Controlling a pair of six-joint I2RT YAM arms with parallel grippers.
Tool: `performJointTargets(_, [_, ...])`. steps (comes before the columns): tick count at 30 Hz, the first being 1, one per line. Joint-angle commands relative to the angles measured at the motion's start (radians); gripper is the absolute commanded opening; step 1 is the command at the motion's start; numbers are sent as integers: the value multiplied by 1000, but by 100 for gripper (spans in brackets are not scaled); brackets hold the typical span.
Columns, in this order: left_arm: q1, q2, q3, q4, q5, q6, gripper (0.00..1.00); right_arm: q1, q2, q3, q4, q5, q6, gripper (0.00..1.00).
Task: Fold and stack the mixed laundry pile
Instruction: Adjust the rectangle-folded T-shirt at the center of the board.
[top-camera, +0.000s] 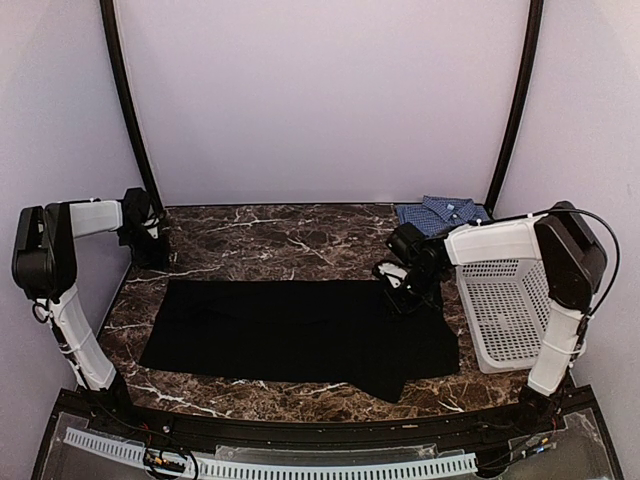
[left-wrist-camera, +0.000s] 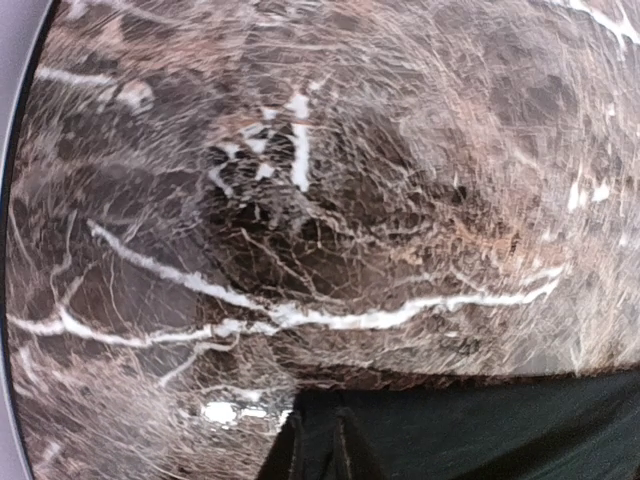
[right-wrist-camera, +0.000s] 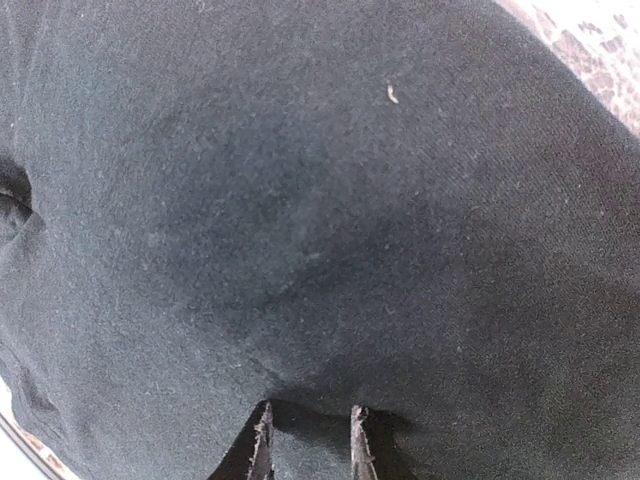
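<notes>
The black garment (top-camera: 300, 325) lies spread flat across the middle of the table (top-camera: 270, 235). The checked shirt (top-camera: 440, 213) sits folded at upper right, behind the white basket (top-camera: 505, 310). The left end effector (left-wrist-camera: 318, 450) has its tips nearly together at the garment's far left edge. The right end effector (right-wrist-camera: 308, 440) is narrowly parted on the cloth. I cannot tell whether either grips it
</notes>
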Motion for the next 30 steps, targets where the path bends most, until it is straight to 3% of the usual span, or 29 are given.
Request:
performJointTargets(1, [5, -37, -2, -34, 13, 6, 25, -6, 32, 36, -12, 47, 10, 24])
performJointTargets(3, [5, -46, -23, -40, 15, 5, 30, -6, 27, 41, -11, 45, 10, 24])
performJointTargets(13, [5, -2, -59, -39, 29, 18, 34, -6, 17, 48, -17, 44, 2, 25])
performJointTargets(27, [6, 40, -78, -17, 97, 12, 35, -15, 24, 47, -8, 42, -5, 25])
performJointTargets(30, [5, 43, -81, -9, 100, 10, 29, -18, 32, 48, -4, 42, -5, 25])
